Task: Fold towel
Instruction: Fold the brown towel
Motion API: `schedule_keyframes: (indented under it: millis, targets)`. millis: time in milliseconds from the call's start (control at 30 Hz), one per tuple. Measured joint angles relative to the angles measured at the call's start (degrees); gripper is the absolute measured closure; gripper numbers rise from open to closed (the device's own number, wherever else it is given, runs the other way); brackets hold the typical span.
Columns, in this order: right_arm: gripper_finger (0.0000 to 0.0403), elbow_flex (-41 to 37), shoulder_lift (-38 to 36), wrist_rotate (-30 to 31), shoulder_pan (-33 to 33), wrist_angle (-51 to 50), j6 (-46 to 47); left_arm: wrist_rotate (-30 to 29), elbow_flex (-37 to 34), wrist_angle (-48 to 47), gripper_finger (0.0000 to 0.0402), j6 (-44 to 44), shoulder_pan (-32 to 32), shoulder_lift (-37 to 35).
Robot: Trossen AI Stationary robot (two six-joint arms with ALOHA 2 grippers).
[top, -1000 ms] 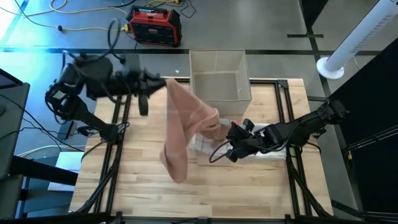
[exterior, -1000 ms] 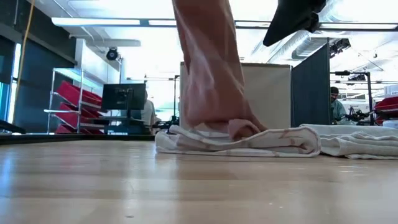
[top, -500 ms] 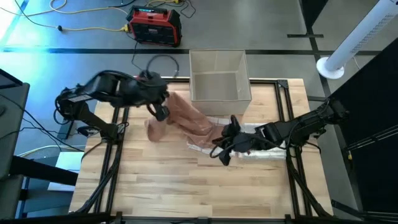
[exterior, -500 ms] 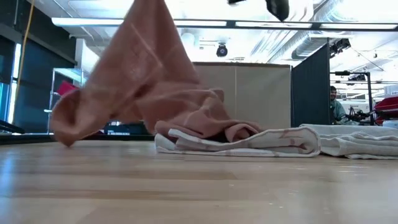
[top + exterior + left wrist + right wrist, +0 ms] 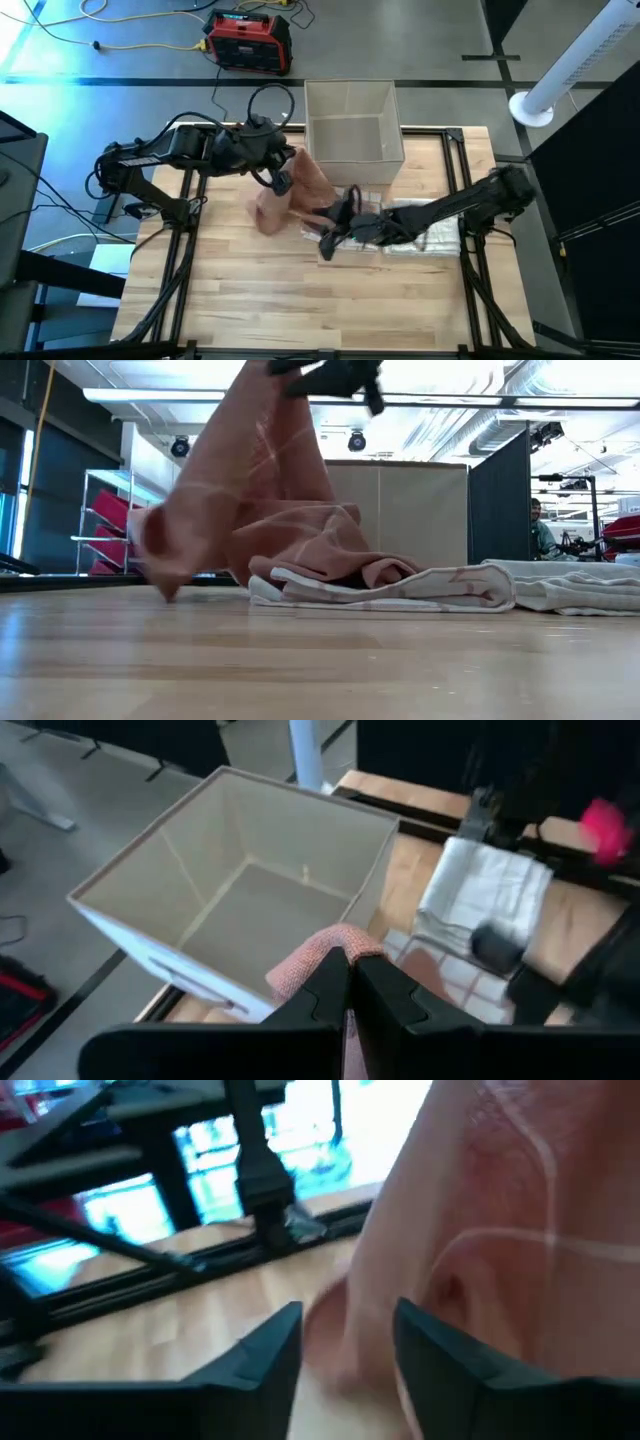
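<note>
Two grippers work mid-frame in the high view: the right gripper (image 5: 327, 243), fingers spread and empty, sits nearest; beyond it, the left gripper (image 5: 283, 183) pinches the pink towel (image 5: 300, 195) before the fabric bin (image 5: 352, 122).

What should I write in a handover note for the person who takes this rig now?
Left gripper: shut on a corner of the pink towel, held above the table.
Right gripper: open, holding nothing, close beside the hanging pink cloth.
The towel's lower part lies bunched on the white towels in front of the empty box.
Done: one corner lifted.
Left: take a second corner, spread it flat, fold.
</note>
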Motion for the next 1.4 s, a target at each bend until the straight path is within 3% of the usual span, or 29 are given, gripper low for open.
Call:
schedule_keyframes:
  millis: [100, 200, 500, 600, 900, 1400]
  targets:
    - [0.0190, 0.0, 5.3, 2.3, -1.6, 4.2, 3.5, 2.3, 0.0, -0.3, 0.0401, 0.4, 0.0, 0.0]
    - [0.0163, 0.0, 7.9, 0.8, -3.4, 4.8, 10.3, 4.2, 0.0, -0.4, 0.0401, 0.4, 0.0, -0.5]
    - [0.0133, 0.0, 14.6, -13.5, -7.1, 7.6, 19.3, 4.5, 4.5, -0.4, 0.0401, 2.2, -0.1, -0.8]
    - [0.0137, 0.0, 15.6, -17.6, -6.5, 8.7, 21.7, 3.2, 6.4, -0.4, 0.0401, 2.6, -0.1, -0.8]
    - [0.0182, 0.0, 15.6, -15.6, -4.0, 10.5, 21.0, 2.0, 8.0, 0.0, 0.0401, 3.4, 0.0, -0.9]
    - [0.0230, 0.0, 15.6, -25.1, -2.5, 2.4, 24.9, 0.1, 8.0, -2.3, 0.0401, 3.4, 0.0, -2.7]
